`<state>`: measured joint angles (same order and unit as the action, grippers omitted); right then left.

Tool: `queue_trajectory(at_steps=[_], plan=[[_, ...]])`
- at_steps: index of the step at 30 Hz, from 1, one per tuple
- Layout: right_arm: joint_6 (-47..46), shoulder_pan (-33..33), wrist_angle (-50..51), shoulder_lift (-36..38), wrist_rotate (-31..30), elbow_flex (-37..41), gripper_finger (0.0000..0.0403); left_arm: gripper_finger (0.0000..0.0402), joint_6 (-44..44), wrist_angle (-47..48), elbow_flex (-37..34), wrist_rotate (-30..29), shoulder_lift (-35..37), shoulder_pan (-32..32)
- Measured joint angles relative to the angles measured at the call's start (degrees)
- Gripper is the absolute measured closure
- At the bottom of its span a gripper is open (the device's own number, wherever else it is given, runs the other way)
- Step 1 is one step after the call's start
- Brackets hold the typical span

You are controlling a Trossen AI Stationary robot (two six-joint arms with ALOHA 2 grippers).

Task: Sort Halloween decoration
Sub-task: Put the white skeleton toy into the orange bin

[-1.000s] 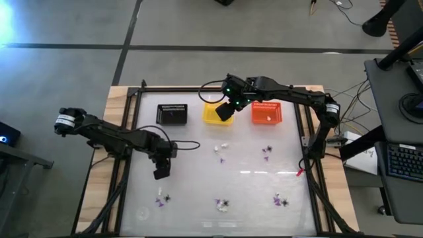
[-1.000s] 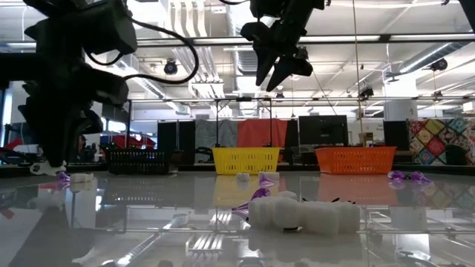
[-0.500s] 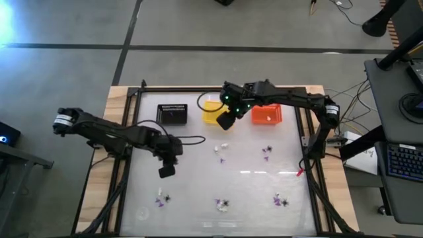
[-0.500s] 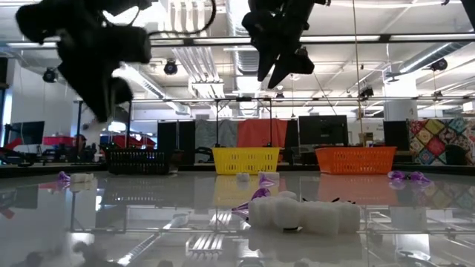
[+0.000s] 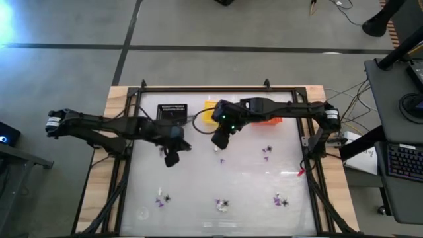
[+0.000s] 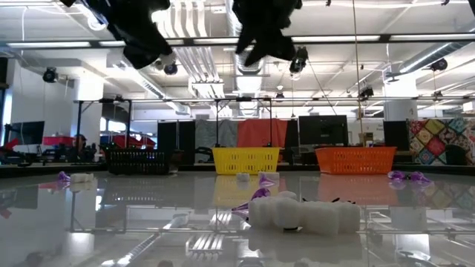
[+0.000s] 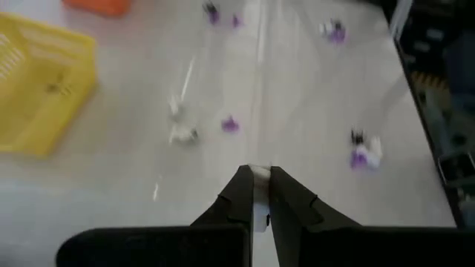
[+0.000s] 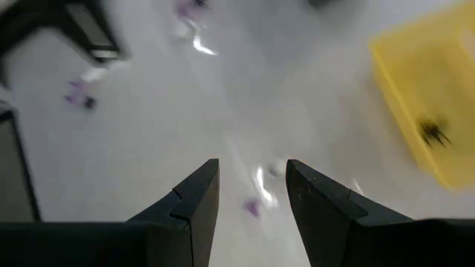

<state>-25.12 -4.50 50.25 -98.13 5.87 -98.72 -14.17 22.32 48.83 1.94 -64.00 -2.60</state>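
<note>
Currently left gripper [image 7: 254, 194] pinches a white trinket [image 7: 259, 175] near the black basket; right gripper [image 8: 252, 191] gapes empty. Trinkets look light, rigid; probably pinch mid-body.

bright overhead ceiling light, glare streaks on the glossy table [image 5: 251, 192], blurred wrist views

Open-plan lab, ceiling ducts [image 6: 200, 52], monitors [image 6: 323, 130]

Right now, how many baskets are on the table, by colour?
black basket: 1
yellow basket: 1
orange basket: 1
Total: 3
</note>
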Motion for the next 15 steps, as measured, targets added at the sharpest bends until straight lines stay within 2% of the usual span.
queue_trajectory(at_steps=[11, 15], plan=[[9.5, 4.5, -12.2, 0.0, -3.1, 0.0, 0.0252, 0.0400, 0.0, -15.7, -0.6, 0.0, 3.4, 5.5], [11.8, 4.8, -15.1, 0.0, -6.7, 0.0, 0.0252, 0.0400, 0.0, -18.5, -0.6, 0.0, 3.1, 6.0]])
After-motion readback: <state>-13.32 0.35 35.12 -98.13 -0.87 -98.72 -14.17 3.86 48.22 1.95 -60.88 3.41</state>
